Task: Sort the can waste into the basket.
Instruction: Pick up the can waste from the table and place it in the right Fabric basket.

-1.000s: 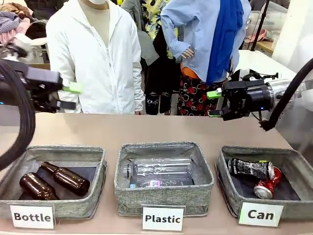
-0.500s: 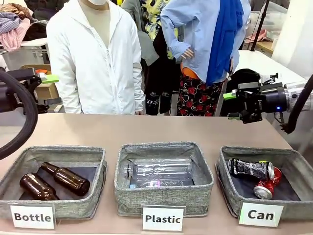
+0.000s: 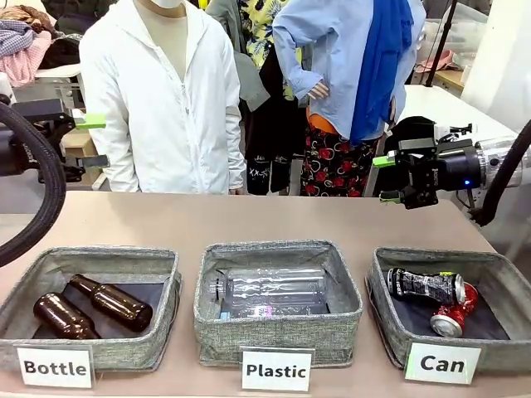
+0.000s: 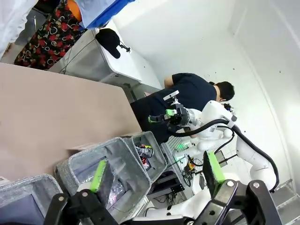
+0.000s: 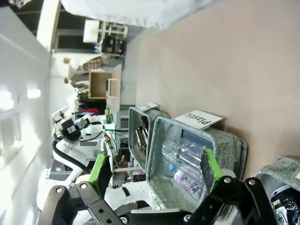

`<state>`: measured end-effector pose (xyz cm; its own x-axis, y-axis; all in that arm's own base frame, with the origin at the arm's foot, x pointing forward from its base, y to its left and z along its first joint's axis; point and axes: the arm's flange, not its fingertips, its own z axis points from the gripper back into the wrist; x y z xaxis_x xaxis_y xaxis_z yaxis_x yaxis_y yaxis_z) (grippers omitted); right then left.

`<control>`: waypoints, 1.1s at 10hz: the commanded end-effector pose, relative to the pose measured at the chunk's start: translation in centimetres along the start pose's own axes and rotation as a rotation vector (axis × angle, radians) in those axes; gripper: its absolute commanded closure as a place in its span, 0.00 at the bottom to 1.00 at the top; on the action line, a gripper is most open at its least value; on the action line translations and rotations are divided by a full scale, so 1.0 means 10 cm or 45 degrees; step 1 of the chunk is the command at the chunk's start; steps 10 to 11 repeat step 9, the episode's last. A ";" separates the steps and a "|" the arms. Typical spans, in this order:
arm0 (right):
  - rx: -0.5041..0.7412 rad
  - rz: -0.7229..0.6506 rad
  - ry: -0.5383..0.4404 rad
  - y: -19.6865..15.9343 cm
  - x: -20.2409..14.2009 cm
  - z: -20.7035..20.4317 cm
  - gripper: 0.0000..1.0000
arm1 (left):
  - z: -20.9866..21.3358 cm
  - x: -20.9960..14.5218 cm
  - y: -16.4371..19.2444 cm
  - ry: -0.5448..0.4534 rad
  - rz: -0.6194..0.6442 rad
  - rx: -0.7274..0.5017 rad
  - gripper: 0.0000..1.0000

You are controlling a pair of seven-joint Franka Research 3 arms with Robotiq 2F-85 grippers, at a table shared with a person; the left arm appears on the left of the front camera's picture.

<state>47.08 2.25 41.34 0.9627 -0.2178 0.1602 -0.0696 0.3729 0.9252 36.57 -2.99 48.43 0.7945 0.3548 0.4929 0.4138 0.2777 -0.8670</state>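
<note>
Here both arms hang raised, jaws apart, cans in basket.

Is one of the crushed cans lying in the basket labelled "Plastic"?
No, both the black can and the red can lie in the "Can" basket.

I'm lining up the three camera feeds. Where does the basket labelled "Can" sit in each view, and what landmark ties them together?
Front view: the Can basket sits at lower right, both crushed cans inside.
Left wrist view: it is the small bin right of lower centre, cans inside.
Right wrist view: its grey corner shows at the bottom right edge.
Shared landmark: the Plastic basket beside it.
</note>
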 end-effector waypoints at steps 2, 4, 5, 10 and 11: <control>0.023 0.031 -0.016 0.00 0.01 -0.01 0.00 | 0.03 -0.02 0.02 0.011 0.011 0.003 0.00; 0.023 0.031 -0.016 0.00 0.01 -0.01 0.00 | 0.03 -0.02 0.02 0.011 0.011 0.003 0.00; 0.023 0.031 -0.016 0.00 0.01 -0.01 0.00 | 0.03 -0.02 0.02 0.011 0.011 0.003 0.00; 0.023 0.031 -0.016 0.00 0.01 -0.01 0.00 | 0.03 -0.02 0.02 0.011 0.011 0.003 0.00; 0.023 0.031 -0.016 0.00 0.01 -0.01 0.00 | 0.03 -0.02 0.02 0.011 0.011 0.003 0.00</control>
